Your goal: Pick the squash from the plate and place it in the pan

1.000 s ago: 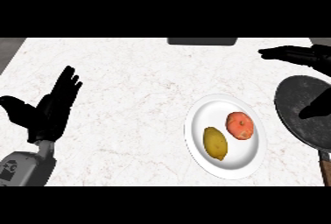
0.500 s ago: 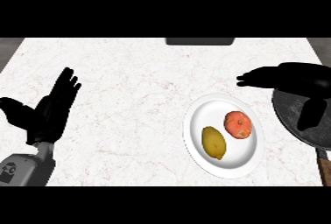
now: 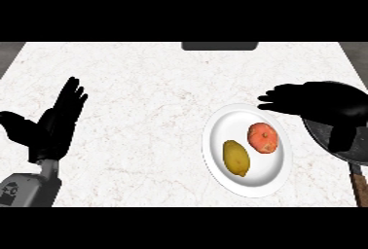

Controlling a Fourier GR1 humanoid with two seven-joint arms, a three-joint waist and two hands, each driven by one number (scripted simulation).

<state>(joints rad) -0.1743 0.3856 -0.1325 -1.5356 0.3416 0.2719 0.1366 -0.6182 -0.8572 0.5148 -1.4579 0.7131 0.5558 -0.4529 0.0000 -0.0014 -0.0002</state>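
The right hand (image 3: 316, 99) hovered over the plate's (image 3: 219, 168) upper right rim, fingers apart and empty. The left hand (image 3: 54, 127) rested open at the view's left edge. The risk I judged: the reddish fruit (image 3: 263, 137) lay nearer than the yellow squash (image 3: 236, 157), so the fingers might close on it instead. The plate held both; the pan (image 3: 338, 148) on the surface (image 3: 144, 87), partly hidden, showed nothing inside.

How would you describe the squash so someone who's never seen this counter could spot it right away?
Find the white plate on the marble counter, just left of the dark pan. Two items lie on it; the squash is the one nearer the robot, on the plate's left half. It is yellow-olive and elongated, unlike the rounder orange-red item beside it.
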